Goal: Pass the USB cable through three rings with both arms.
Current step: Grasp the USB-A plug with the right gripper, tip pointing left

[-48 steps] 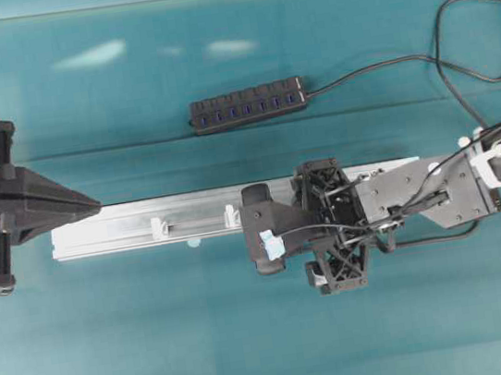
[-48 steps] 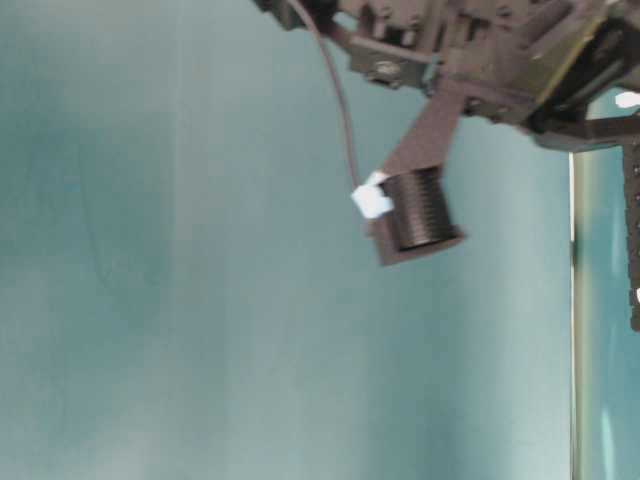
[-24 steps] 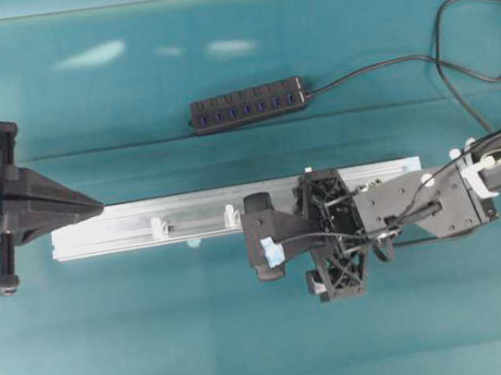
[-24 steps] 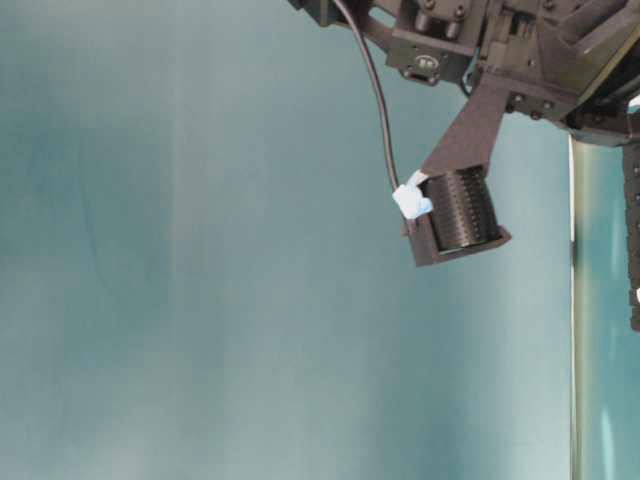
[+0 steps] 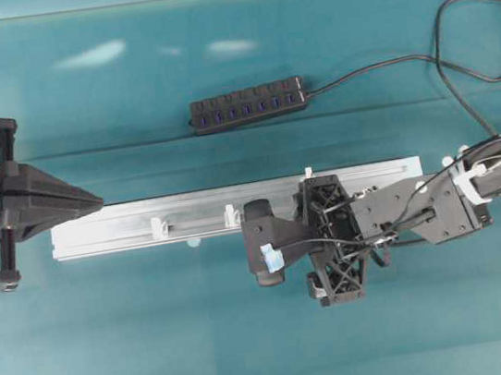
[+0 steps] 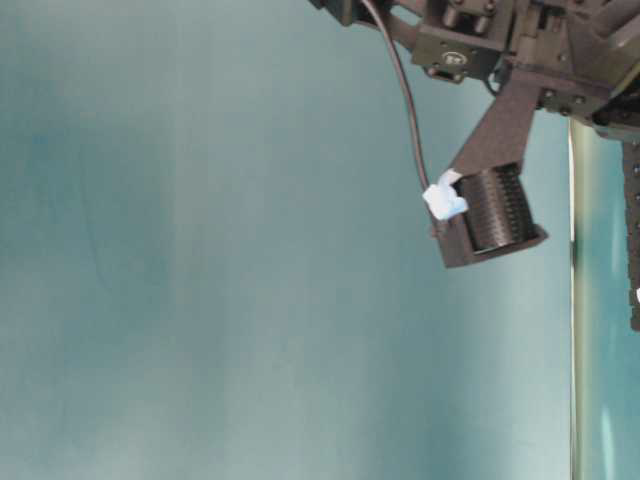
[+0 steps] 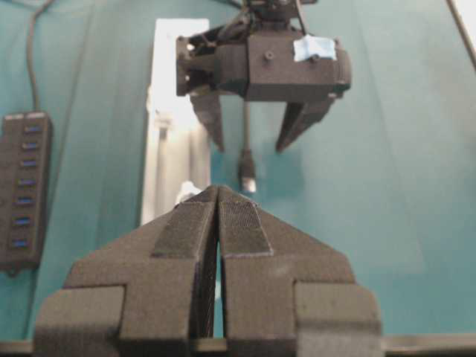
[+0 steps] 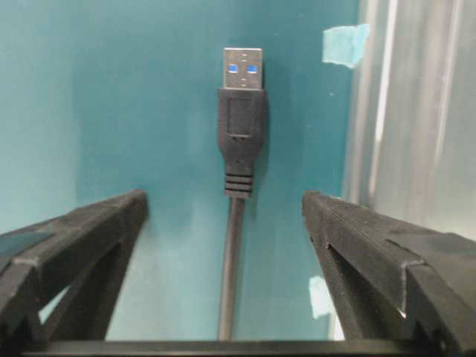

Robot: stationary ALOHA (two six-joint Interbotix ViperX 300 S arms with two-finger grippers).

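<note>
The USB cable lies on the teal mat beside the silver rail (image 5: 125, 226). Its plug (image 8: 242, 119) points away from my right gripper (image 8: 223, 208), and the cord runs back between the two wide-open fingers without touching them. In the left wrist view the same plug (image 7: 247, 175) lies below my right gripper (image 7: 251, 145). Two white rings (image 5: 156, 228) (image 5: 231, 214) stand on the rail; one ring (image 7: 186, 192) peeks out beside my right gripper. My left gripper (image 5: 96, 202) is shut and empty, just off the rail's left end.
A black multi-port hub (image 5: 248, 106) lies behind the rail, its own cable (image 5: 383, 64) looping off to the right. The right wrist (image 5: 332, 237) overhangs the rail's front side. A blue tape patch (image 8: 346, 43) sticks on the mat near the rail.
The right arm has lowered slightly toward the table, staying open. The left gripper has barely moved.
</note>
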